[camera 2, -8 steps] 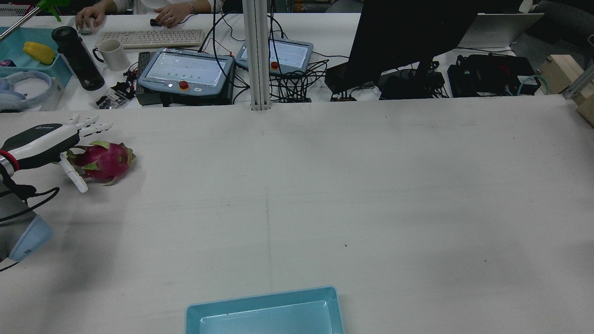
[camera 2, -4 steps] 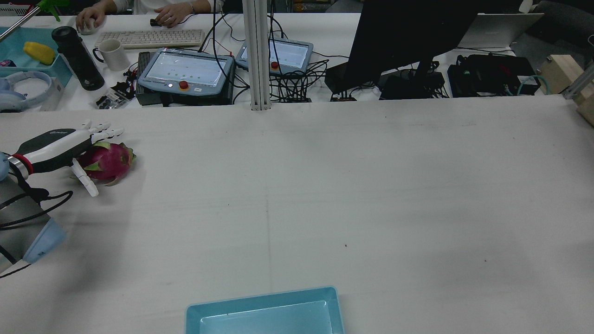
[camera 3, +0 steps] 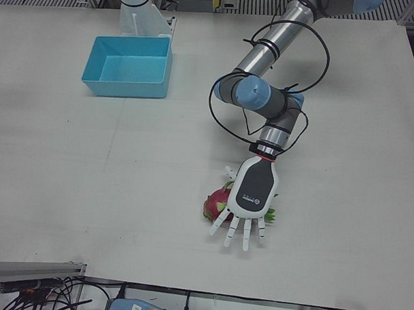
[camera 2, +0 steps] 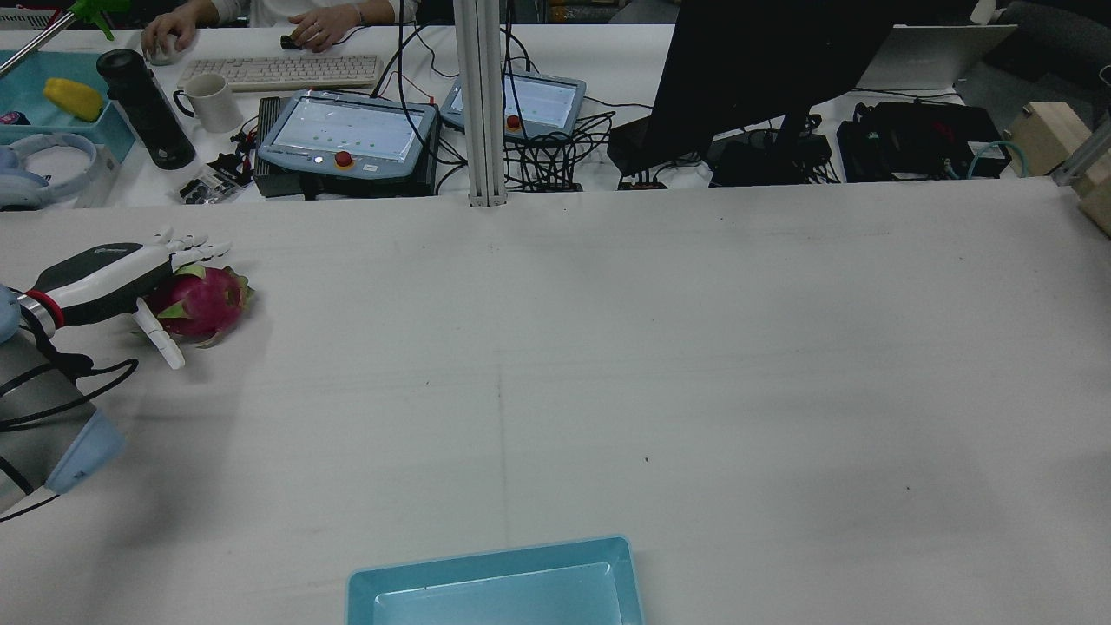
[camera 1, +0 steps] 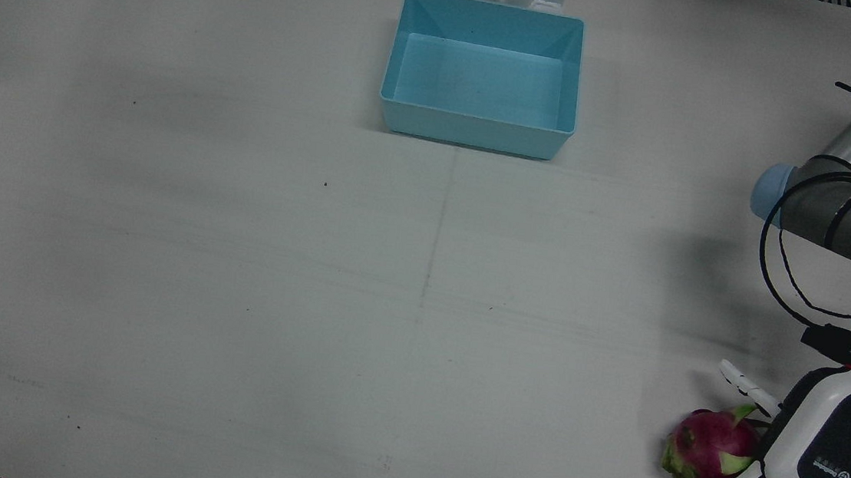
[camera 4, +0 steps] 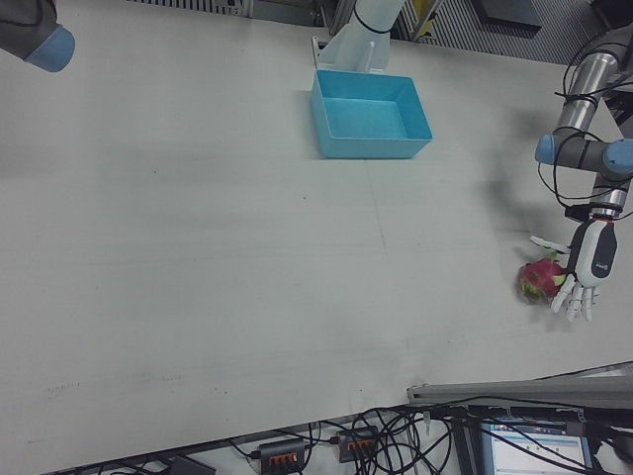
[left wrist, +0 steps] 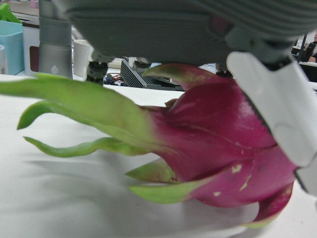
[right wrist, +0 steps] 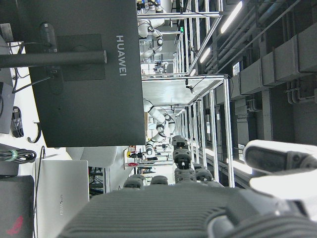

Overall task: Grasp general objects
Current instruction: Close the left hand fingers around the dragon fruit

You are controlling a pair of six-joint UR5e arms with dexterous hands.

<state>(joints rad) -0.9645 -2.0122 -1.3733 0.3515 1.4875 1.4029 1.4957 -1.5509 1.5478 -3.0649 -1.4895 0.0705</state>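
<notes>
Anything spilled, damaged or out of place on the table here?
Nothing stands out. The dragon fruit lies whole on the table under the open left robot hand, and the blue bin sits upright, with nothing in it.

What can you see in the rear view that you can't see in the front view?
Only the rear view shows the desk behind the table: a person's hands at a keyboard, a white mug and a monitor. Only the front view shows the whole blue bin, empty inside. Both show the left hand, fingers spread, over the pink dragon fruit lying on the white table.
</notes>
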